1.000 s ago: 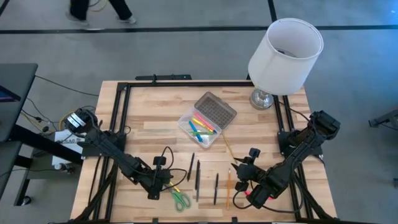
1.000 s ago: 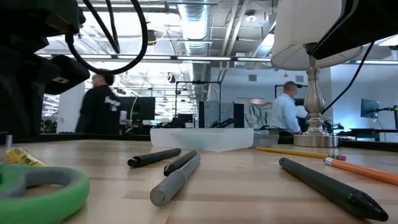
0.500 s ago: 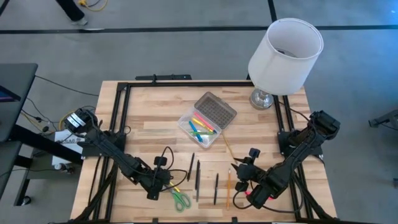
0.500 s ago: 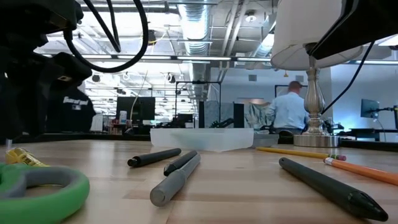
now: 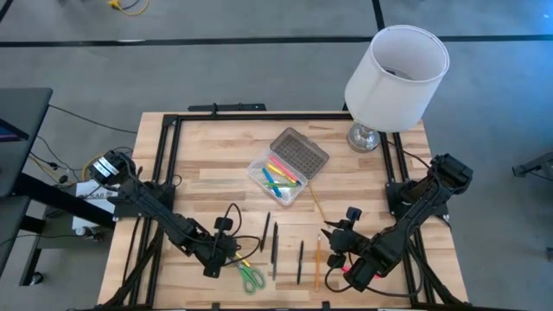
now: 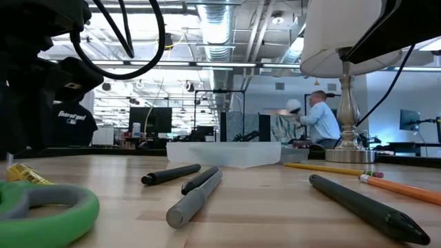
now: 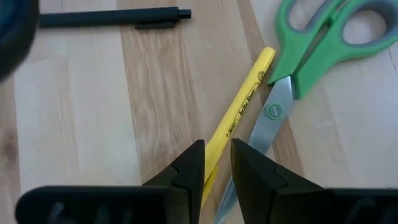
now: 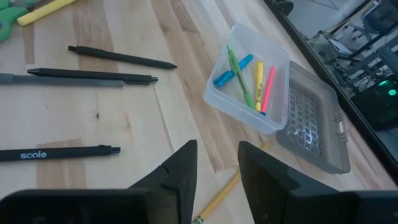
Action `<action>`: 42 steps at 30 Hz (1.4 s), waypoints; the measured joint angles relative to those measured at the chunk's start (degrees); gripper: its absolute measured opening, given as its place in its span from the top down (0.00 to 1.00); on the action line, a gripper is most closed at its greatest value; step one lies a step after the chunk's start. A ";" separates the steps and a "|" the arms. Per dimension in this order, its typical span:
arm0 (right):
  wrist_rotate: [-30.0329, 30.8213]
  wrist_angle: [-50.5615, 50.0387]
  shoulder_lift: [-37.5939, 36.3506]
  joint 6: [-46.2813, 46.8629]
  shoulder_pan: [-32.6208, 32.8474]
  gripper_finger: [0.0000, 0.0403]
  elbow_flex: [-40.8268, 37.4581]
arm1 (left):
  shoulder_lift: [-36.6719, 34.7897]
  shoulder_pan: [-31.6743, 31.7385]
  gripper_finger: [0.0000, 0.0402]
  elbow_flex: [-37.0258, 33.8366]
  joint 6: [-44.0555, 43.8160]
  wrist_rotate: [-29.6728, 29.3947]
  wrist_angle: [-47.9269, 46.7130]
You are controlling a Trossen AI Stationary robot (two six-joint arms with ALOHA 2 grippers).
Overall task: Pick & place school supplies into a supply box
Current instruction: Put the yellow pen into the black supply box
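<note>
My left gripper (image 5: 232,253) is low over the table's near left part, part open over a yellow highlighter (image 7: 245,99) that lies flat on the wood beside the green-handled scissors (image 7: 317,37). My right gripper (image 5: 331,235) hovers near the right side over loose pens, slightly open and holding nothing (image 8: 217,165). The clear supply box (image 5: 276,177) sits mid-table with its dotted grey lid (image 5: 300,151) hinged open; blue, green, yellow and pink markers lie inside (image 8: 249,78). Black and grey pens (image 5: 270,238) and an orange pencil (image 5: 317,259) lie flat between the grippers. My left gripper keeps its two fingers parted above the yellow highlighter's end nearest the arm (image 7: 210,171), coming from above at a slant. The fingers hide the very end. The highlighter lies flat on the table, its far end (image 7: 266,57) beside the scissors' blade.
A white-shaded lamp (image 5: 393,73) stands at the far right corner on a metal base. A yellow pencil (image 5: 316,206) lies between the box and my right gripper. Black frame rails (image 5: 164,164) run along the table's edges. People move in the room behind (image 6: 320,120).
Neither arm nor any of the supplies has visibly moved. A person walking past the table's far edge has left the high view.
</note>
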 joint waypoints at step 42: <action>0.00 1.29 0.02 -0.95 2.25 0.72 -0.02 | 0.00 1.16 0.82 0.00 7.32 0.93 -0.41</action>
